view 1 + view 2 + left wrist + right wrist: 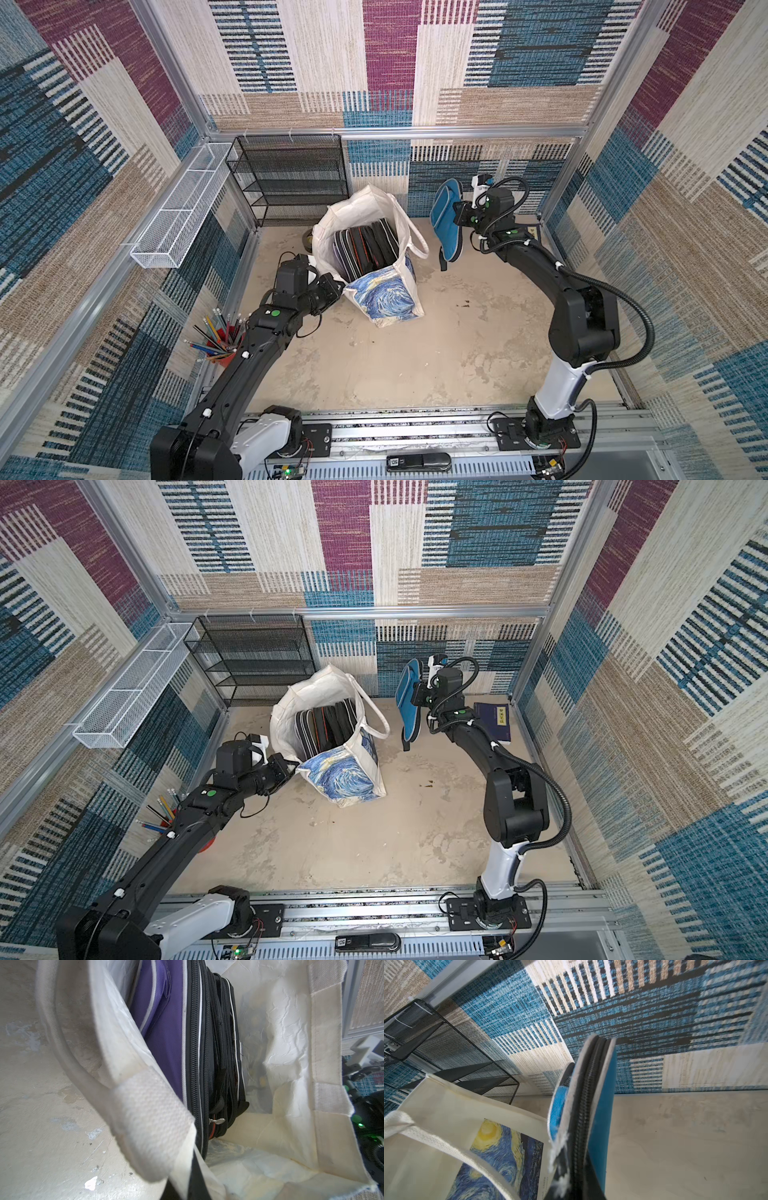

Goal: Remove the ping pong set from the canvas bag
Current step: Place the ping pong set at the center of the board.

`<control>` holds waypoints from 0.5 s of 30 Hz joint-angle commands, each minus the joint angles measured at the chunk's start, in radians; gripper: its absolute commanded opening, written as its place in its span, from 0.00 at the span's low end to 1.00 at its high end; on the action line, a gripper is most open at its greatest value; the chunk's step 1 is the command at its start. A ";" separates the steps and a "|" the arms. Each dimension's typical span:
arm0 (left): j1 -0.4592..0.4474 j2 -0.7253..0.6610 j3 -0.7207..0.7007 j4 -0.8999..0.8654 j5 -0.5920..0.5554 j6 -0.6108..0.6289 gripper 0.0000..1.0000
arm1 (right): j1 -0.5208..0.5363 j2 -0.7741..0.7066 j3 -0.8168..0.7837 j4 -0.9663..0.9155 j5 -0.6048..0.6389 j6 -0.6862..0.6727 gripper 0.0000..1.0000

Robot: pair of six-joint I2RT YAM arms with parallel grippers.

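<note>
Ping pong set (444, 224), a blue zipped case judged light and semi-stiff, hangs outside the canvas bag (386, 295) above the surface (415, 353) in a top view, pinched by the right pincer (459, 214), left pincer (337, 287) pinching the bag rim; left wrist: dark cases (207, 1053) inside; right wrist: its zipper edge (583, 1115) looks the firmest hold, carpeted wall (654, 1012) near.

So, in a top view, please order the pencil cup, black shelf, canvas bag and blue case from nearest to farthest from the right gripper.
1. The blue case: gripped by the right gripper.
2. The canvas bag: beside it, mid-table.
3. The black shelf: at the back, behind the bag.
4. The pencil cup: far left, front.
</note>
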 commanded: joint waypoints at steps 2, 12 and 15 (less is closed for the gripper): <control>0.002 0.006 0.017 0.039 -0.014 0.032 0.00 | -0.003 0.077 0.015 0.278 -0.106 0.093 0.00; 0.002 0.022 0.018 0.045 -0.013 0.029 0.00 | -0.005 0.294 0.070 0.364 -0.179 0.213 0.00; 0.001 0.023 0.018 0.045 -0.016 0.030 0.00 | -0.008 0.319 0.070 0.351 -0.166 0.213 0.00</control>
